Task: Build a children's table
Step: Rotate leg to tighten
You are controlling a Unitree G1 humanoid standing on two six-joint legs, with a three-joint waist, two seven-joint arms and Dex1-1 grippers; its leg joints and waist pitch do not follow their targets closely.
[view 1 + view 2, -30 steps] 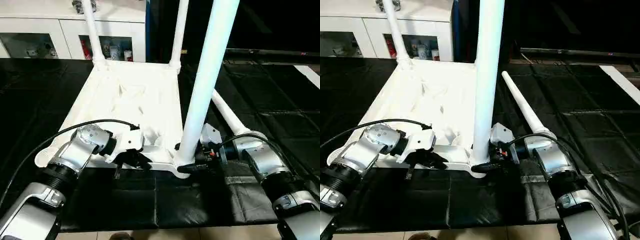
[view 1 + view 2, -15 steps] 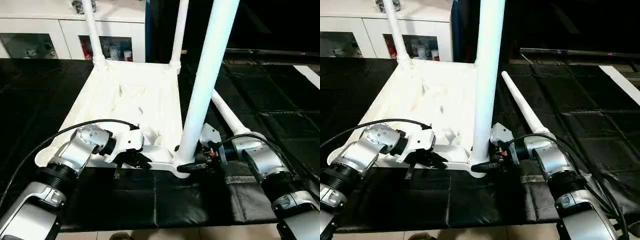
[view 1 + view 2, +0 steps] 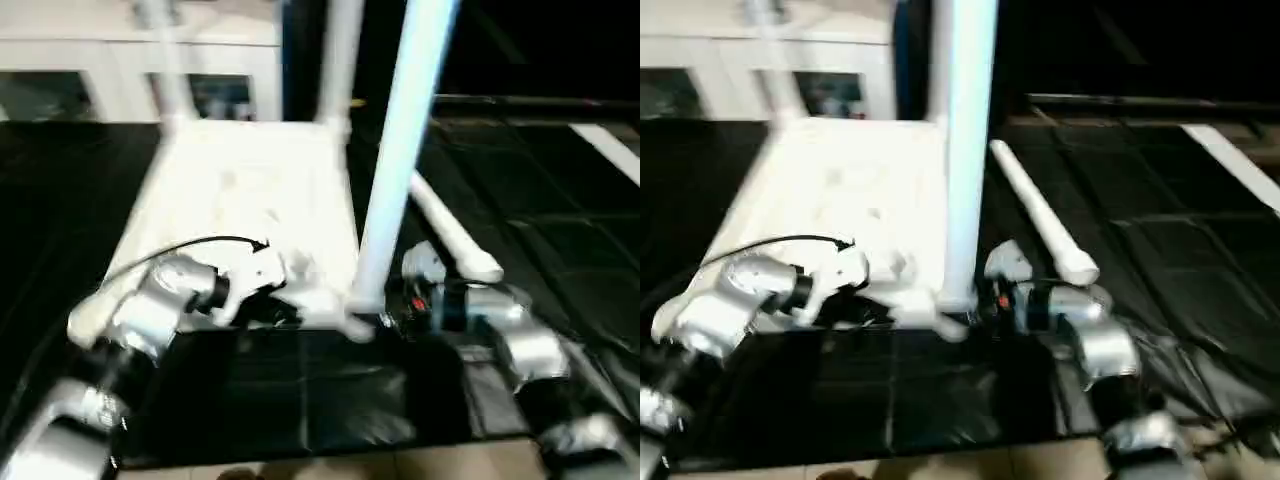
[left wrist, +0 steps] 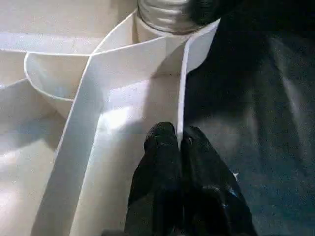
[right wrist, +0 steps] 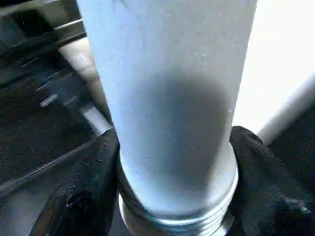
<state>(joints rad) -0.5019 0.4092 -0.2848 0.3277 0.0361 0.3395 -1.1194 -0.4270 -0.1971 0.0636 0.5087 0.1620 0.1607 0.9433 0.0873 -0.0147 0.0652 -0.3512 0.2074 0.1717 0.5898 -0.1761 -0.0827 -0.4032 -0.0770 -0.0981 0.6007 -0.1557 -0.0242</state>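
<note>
The white tabletop [image 3: 250, 190] lies underside up on black sheeting. Two legs [image 3: 165, 70] [image 3: 340, 60] stand in its far corner sockets. A third leg [image 3: 400, 170] stands upright at the near right corner, and a fourth leg [image 3: 450, 235] lies on the sheeting to the right. My right gripper [image 3: 385, 315] is closed around the upright leg's base; its fingers [image 5: 88, 187] hug both sides just above the grey thread [image 5: 172, 219]. My left gripper [image 4: 177, 137] is shut, pinching the tabletop's thin near rim [image 4: 183, 88] beside that corner socket.
A white cabinet with glass doors [image 3: 60, 70] stands behind the table. Black sheeting [image 3: 330, 390] covers the floor around the work, with a pale floor strip [image 3: 300, 465] along its near edge. A black cable [image 3: 190, 245] loops over my left wrist.
The whole picture has shifted and blurred, so the camera moved. Both grippers stay at the near right corner and the leg stays upright.
</note>
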